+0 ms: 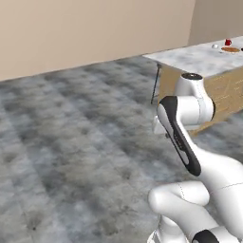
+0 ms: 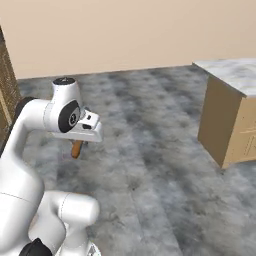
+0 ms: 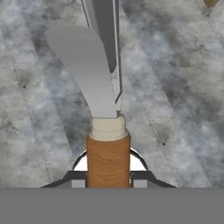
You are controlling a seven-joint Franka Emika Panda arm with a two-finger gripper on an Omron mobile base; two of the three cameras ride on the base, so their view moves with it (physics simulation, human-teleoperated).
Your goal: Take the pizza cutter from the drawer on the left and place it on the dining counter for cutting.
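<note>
In the hand view my gripper (image 3: 108, 178) is shut on the pizza cutter (image 3: 108, 153). Its brown wooden handle sits between the two dark fingertips (image 3: 77, 179). The metal neck and the wheel, seen nearly edge-on, point away over the grey floor. From the right base view the brown handle (image 2: 76, 148) hangs below the white hand (image 2: 86, 127). The dining counter (image 1: 197, 59), a marble-topped island on a light-wood base, stands at the far right (image 2: 234, 75), well apart from the gripper. The drawer is out of view.
Grey mottled floor (image 1: 80, 142) spreads wide in front and to the left, up to a beige wall. A thin dark leg (image 1: 155, 85) stands at the island's far left corner. Small red and orange items (image 1: 230, 47) lie on the marble top. A brown cabinet edge (image 2: 5, 85) stands at the left.
</note>
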